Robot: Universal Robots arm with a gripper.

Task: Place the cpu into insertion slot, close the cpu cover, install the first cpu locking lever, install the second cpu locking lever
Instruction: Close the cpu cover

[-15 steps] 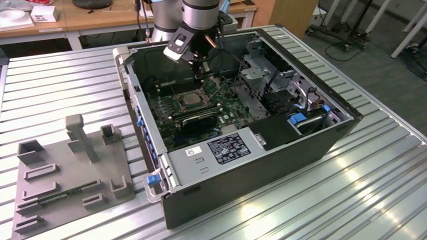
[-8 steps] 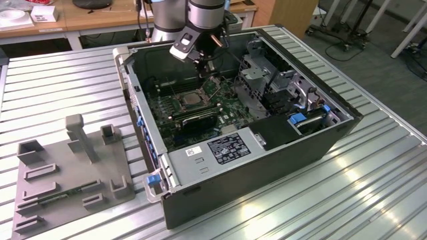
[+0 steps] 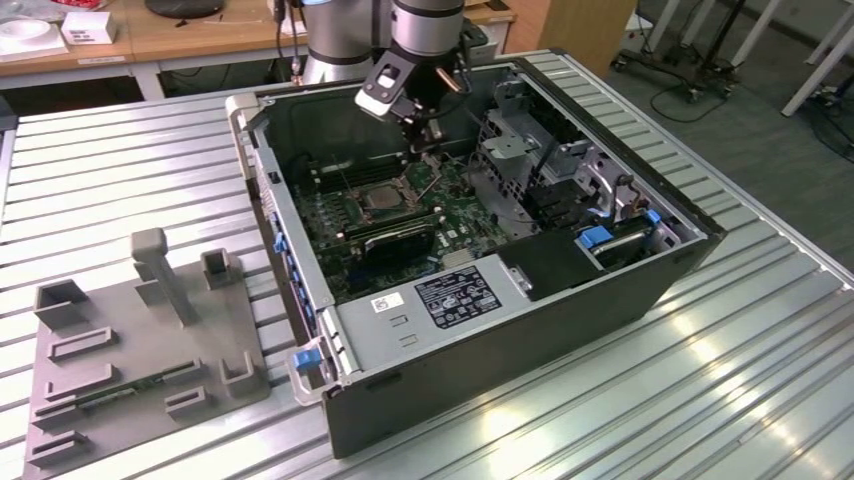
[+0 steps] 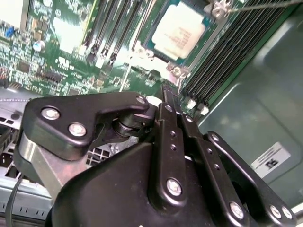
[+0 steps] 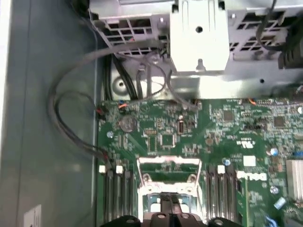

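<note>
While the cpu (image 4: pixel 177 33) sat in its socket, the gripper (image 4: pixel 166 92), fingers together, hung beside the open cpu cover (image 5: pixel 168 171); an off-centre push might slip off.

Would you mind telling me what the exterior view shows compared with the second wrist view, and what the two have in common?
The exterior view takes in the whole open computer case on the slatted table, with a grey fixture tray on the exterior view's left. The second wrist view brings the cpu close: its silvery top lies flat in the socket, beside the memory slots. Both share the gripper, reaching into the case over the green motherboard, close to the socket.
</note>
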